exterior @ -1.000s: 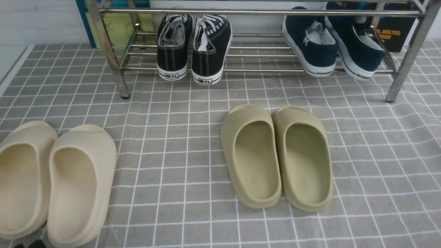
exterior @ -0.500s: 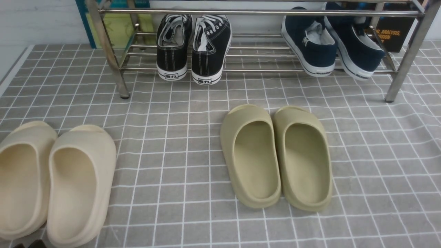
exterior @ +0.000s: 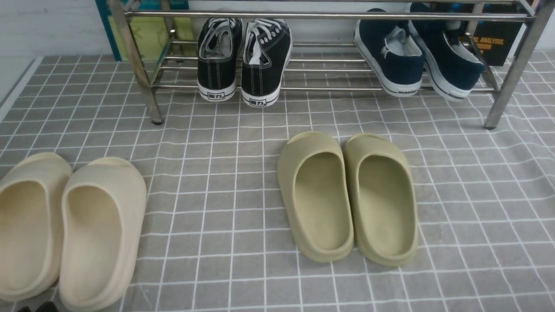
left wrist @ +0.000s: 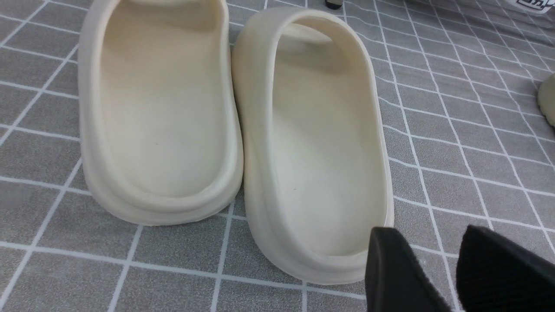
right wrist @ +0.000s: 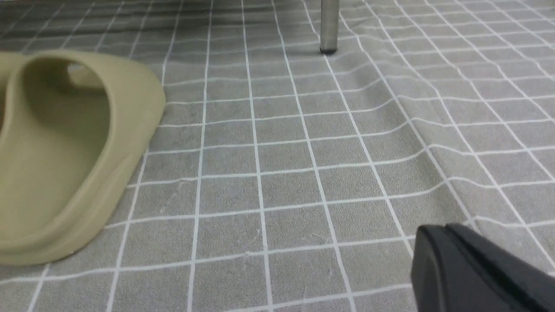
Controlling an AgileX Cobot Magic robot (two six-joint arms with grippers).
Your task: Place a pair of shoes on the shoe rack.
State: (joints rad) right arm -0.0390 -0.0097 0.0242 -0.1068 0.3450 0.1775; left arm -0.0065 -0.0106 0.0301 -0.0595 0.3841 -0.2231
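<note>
Navy pair of shoes (exterior: 418,54) on steel shoe rack (exterior: 325,65)

there are eight shoes in four kinds, plus one shoe rack (exterior: 329,16): two navy-blue canvas shoes (exterior: 418,52) on the rack, two black lace-up sneakers (exterior: 243,56) also on it, two olive slides (exterior: 347,197) and two cream slides (exterior: 69,229) in front of it.

that is eight shoes in four kinds.
</note>
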